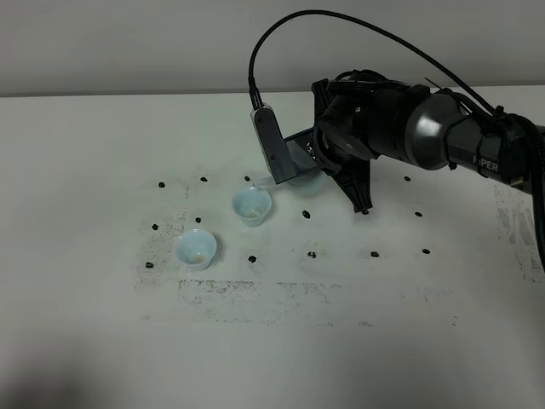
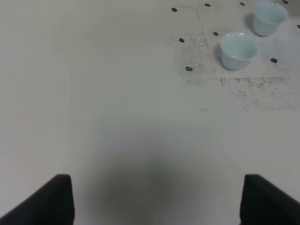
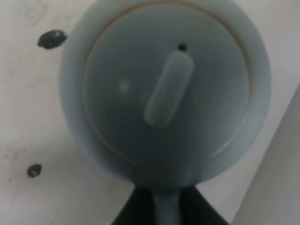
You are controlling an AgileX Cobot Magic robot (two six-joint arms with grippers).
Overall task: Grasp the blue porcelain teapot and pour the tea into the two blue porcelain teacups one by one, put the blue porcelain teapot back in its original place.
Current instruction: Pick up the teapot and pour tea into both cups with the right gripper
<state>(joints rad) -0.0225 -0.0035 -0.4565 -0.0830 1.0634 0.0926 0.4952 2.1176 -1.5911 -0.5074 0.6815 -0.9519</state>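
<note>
in the left wrist view the left gripper (image 2: 159, 201) hangs over bare white table (image 2: 117, 117), its two dark fingertips (image 2: 58, 199) well apart with nothing between them. farther out on the table a grey scuffed patch (image 1: 281, 298) lies in front of the near teacup (image 1: 196, 249), which stands upright with a faint brownish tint inside. just beyond it and a little right stands the far teacup (image 1: 252, 205), also upright, the two cups near each other but not touching, with small black dots (image 1: 312, 254) scattered around them. above and behind the far teacup the blue porcelain teapot (image 1: 305, 179) is held off the table, largely hidden by the right arm's wrist camera (image 1: 271, 141); its thin spout (image 1: 263, 181) reaches toward that cup's rim, and whether tea is running cannot be told. the right gripper (image 3: 166, 208) is clamped on the teapot's handle (image 3: 165, 211), with the lid (image 3: 117, 122) and its long knob (image 3: 168, 89) in place. the dark right arm (image 1: 426, 132) comes in from the right side.
</note>
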